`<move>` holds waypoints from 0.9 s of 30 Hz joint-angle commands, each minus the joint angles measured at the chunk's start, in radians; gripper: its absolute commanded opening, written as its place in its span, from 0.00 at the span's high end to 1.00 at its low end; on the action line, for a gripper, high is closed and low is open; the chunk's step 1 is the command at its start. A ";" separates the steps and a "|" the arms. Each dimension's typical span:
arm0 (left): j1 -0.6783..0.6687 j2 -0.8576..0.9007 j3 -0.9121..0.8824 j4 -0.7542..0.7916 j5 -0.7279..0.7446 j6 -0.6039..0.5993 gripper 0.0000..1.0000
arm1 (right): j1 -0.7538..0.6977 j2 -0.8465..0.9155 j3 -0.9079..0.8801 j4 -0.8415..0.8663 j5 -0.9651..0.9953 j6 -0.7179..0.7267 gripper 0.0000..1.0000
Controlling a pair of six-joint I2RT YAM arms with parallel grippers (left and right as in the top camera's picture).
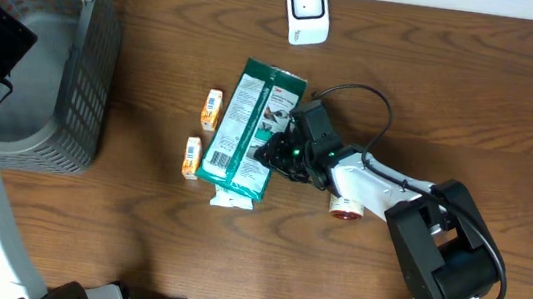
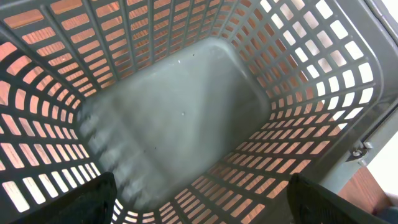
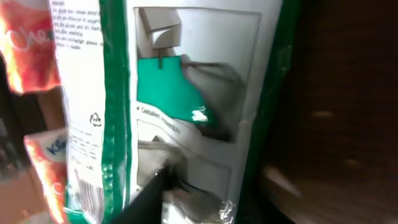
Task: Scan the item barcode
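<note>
Pouch (image 1: pixel 244 127), green and white, flat on the worktop (image 1: pixel 474 93), near the white scanner (image 1: pixel 306 11), on its arms' side and a little left. Long axis running away from the scanner toward the arms, leaning slightly left; end lying over a separate white packet farthest from it, printed face up. Right end effector (image 1: pixel 279 156) low against the pouch's right edge, about mid-length; arm (image 1: pixel 373 187) stretched low from further right of the scanner. Grip there: cannot tell, fingertips lost against the pouch. Left end effector (image 2: pixel 199 208) spread wide, far left of the scanner, looking down into the grey basket (image 2: pixel 311 93).
</note>
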 commanded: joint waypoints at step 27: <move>0.003 0.002 0.003 0.001 -0.005 0.006 0.12 | -0.097 -0.089 -0.015 -0.135 0.015 -0.381 0.99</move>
